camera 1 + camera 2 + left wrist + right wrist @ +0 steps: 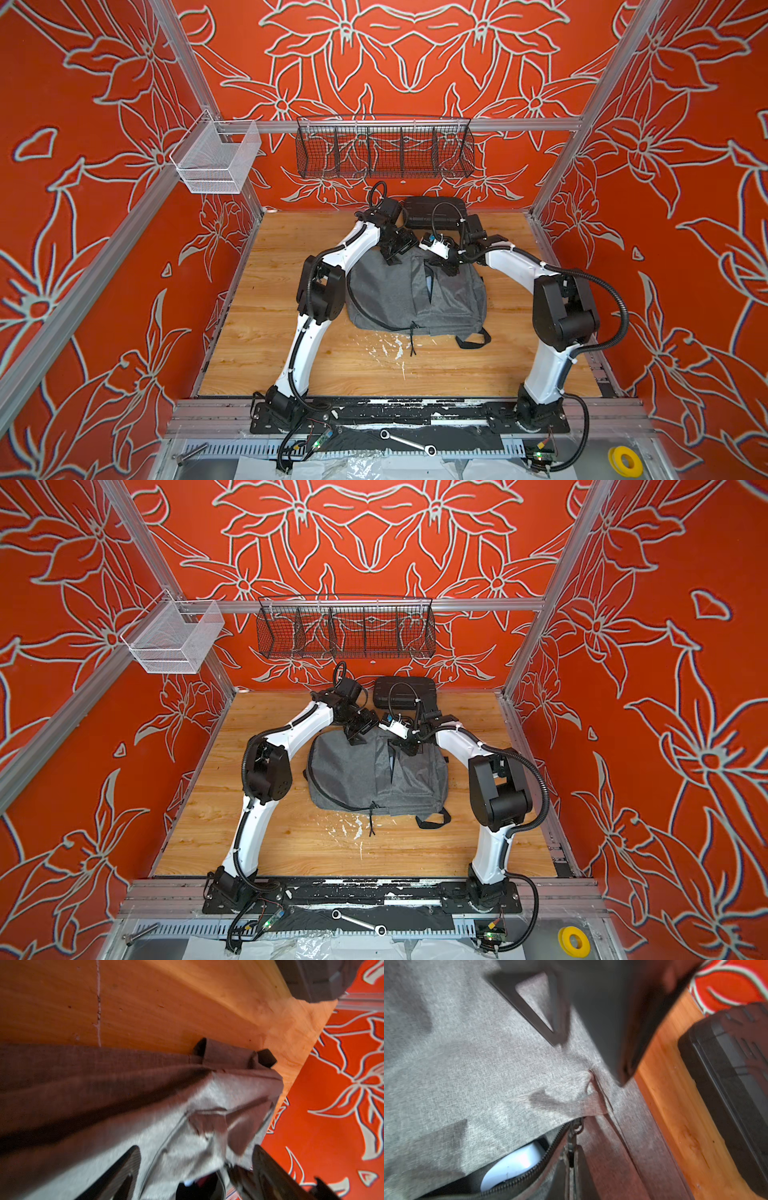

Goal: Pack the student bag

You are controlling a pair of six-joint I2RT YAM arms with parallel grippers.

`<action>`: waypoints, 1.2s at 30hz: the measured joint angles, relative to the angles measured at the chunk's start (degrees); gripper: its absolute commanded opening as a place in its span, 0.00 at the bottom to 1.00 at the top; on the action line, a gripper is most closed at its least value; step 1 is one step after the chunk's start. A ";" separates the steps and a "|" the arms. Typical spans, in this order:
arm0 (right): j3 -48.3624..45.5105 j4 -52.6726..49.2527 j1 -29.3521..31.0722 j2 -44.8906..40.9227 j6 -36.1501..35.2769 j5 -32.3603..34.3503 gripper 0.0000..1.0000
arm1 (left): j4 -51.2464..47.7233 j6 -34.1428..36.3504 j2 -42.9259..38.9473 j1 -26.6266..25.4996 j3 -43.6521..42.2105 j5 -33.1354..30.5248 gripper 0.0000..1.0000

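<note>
Since the right end effector [573, 1159] is already at the zipper, that line is what matters. The student bag [386, 295] lies flat mid-counter [266, 332], centre of both top views, long axis running left to right. Its pocket opening [428, 286] runs down-frame across that axis from the right end effector [444, 268]. In the right wrist view the jaws are closed tight. The zipper pull [572, 1142] drops straight into them, so it looks pinched. Something white [517, 1163] shows inside the pocket. The left end effector [392, 255] sits just beside the right one, at the bag's upper edge. Its jaws stand wide apart over grey fabric [195, 1147], gripping nothing I can see. My call: the slider travels across the bag's long axis, right arm pulls, left pins the cloth. The black case [434, 212] sits just above the bag.
</note>
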 measured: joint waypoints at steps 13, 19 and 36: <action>-3.45 1.84 3.17 -2.36 -4.83 -1.44 0.00 | -5.70 20.39 1.57 0.07 9.05 -3.93 0.82; -3.45 1.81 4.72 -2.47 -5.99 -1.53 0.00 | -11.87 36.48 2.03 0.09 15.04 -4.92 0.84; -3.45 -1.11 7.48 -2.99 -8.76 -0.94 0.00 | -23.23 55.49 10.34 0.37 17.42 -14.56 0.83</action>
